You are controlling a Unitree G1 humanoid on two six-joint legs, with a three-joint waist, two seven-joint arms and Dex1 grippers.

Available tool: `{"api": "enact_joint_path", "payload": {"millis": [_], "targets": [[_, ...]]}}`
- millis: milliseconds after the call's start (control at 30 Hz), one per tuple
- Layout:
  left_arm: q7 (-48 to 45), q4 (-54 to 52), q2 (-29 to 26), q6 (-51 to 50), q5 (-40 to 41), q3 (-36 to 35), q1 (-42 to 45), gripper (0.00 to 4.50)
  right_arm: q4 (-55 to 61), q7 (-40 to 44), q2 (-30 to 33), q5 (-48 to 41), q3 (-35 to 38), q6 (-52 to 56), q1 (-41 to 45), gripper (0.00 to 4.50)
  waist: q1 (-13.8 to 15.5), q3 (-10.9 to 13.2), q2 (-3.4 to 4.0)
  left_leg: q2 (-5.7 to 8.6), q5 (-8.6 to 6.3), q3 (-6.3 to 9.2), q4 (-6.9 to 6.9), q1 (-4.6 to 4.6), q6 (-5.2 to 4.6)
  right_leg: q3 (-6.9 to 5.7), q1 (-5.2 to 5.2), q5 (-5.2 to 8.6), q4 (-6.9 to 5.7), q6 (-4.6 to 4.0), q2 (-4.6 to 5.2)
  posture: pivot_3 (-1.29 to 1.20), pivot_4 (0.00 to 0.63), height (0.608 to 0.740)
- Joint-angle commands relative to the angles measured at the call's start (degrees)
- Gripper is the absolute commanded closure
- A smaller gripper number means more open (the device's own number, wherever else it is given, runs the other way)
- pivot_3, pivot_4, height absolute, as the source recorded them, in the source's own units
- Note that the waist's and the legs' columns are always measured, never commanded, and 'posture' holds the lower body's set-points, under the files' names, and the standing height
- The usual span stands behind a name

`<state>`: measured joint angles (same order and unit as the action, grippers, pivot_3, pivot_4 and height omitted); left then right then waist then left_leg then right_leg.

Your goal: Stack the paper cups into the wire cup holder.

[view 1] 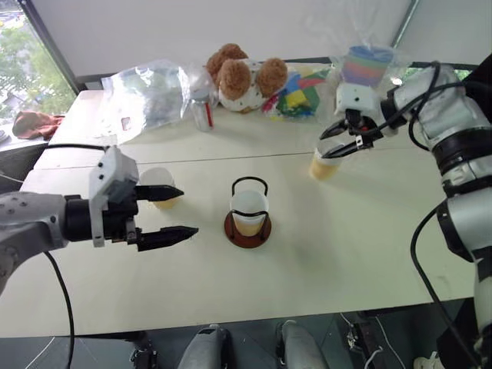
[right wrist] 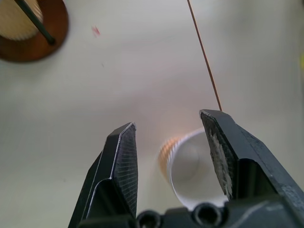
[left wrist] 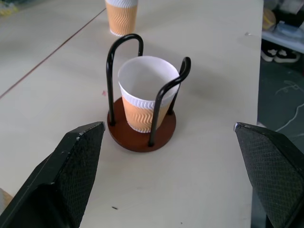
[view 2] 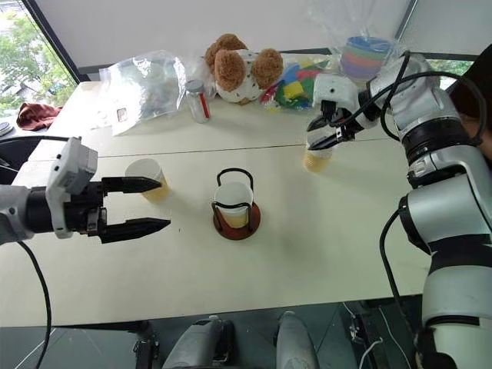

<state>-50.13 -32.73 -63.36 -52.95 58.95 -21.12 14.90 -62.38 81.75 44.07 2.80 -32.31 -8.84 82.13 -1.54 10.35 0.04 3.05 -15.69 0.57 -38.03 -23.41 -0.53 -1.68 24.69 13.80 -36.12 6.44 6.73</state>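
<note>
One tan paper cup (left wrist: 145,92) sits in the black wire cup holder (view 1: 247,211). The right end effector (view 1: 344,140), fingers apart, hovers over a second tan cup (view 1: 323,165) near the counter's (view 1: 369,254) far right edge; judged next: lower and close. The left end effector (view 1: 167,213) is wide apart and empty.

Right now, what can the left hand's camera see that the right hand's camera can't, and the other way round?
The left wrist view looks straight at the wire cup holder with a paper cup standing upright inside it, between the wide-open fingers of the left gripper. The right wrist view looks down on another cup on the table, between the open fingers of the right gripper. Both show the holder's brown base and the pale table.
</note>
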Motion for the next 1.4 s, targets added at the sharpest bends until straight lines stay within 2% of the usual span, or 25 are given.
{"api": "enact_joint_path", "payload": {"millis": [33,367,467,567,867,1000,1133,1233,1400], "targets": [[-0.9,0.4,-1.1,0.8,-0.5,-0.4,1.5,0.0,-2.9,-0.7,-0.7,2.8,3.2,-1.7,0.5,2.18,-0.1,0.0,0.01,0.0,0.0,-0.02,0.0,0.0,0.0,0.01,0.0,0.0,0.0,0.0,0.01,0.0,0.15,0.74],[-0.8,0.2,-0.3,0.9,-1.5,0.4,1.3,0.0,-6.7,-5.2,-3.6,9.6,5.9,-3.7,-1.5,2.18,-0.5,0.0,0.01,0.01,0.0,-0.02,-0.02,0.0,0.0,0.02,-0.03,0.0,-0.01,0.0,0.02,0.0,0.15,0.74],[-0.9,0.3,-0.2,1.1,-1.8,0.6,1.1,0.0,-7.8,-6.3,-4.4,11.1,6.5,-3.8,-1.5,3.06,-0.8,0.0,0.01,0.01,0.01,-0.02,-0.02,0.0,0.0,0.02,-0.03,0.0,-0.01,0.01,0.02,0.0,0.15,0.74],[-0.9,0.3,-0.2,1.2,-2.1,0.4,0.8,0.0,-8.6,-6.7,-4.8,12.2,6.9,-4.0,-1.5,4.49,-0.8,0.0,0.01,0.01,0.01,-0.02,-0.02,0.0,0.01,0.02,-0.02,0.0,-0.01,0.0,0.02,0.0,0.15,0.74],[-1.0,0.2,-0.1,1.5,-2.8,-0.9,-1.1,0.0,-8.9,-5.7,-5.4,13.0,9.5,-5.4,-0.3,4.49,-0.9,0.0,0.01,0.01,0.01,-0.02,-0.02,0.01,0.01,0.02,-0.03,0.0,-0.01,0.01,0.02,0.0,0.15,0.74],[-1.6,0.7,-0.6,1.7,-3.1,-2.0,-2.3,0.0,-5.3,0.8,-5.2,10.5,12.0,-7.1,4.7,4.49,-0.9,0.1,0.11,0.01,0.01,-0.02,-0.02,0.01,0.01,0.03,-0.03,0.0,-0.01,0.01,0.02,0.0,0.15,0.74],[-2.2,1.0,-0.7,2.1,-3.7,-2.5,-3.1,0.0,1.0,9.6,-4.4,4.1,12.2,-4.9,8.1,4.49,-1.0,0.1,0.12,-0.03,0.01,-0.02,0.01,0.01,0.01,0.02,0.0,0.0,-0.03,0.01,-0.04,0.0,0.15,0.74],[-2.8,1.2,-0.8,2.2,-4.2,-2.9,-3.9,0.0,16.0,10.8,0.7,-11.0,4.8,2.6,8.8,4.49,-0.7,0.1,0.12,-0.04,0.0,-0.01,0.01,0.01,0.01,0.01,-0.01,0.0,-0.02,0.01,0.0,0.0,0.15,0.74],[-3.9,2.2,-1.3,2.9,-5.6,-3.1,-4.7,0.0,34.2,10.8,7.0,-29.4,-1.8,12.2,7.5,4.49,-0.2,0.1,0.11,0.0,-0.02,0.04,0.0,0.0,-0.03,0.0,-0.02,0.0,0.0,0.01,0.07,0.0,0.15,0.74]]}}
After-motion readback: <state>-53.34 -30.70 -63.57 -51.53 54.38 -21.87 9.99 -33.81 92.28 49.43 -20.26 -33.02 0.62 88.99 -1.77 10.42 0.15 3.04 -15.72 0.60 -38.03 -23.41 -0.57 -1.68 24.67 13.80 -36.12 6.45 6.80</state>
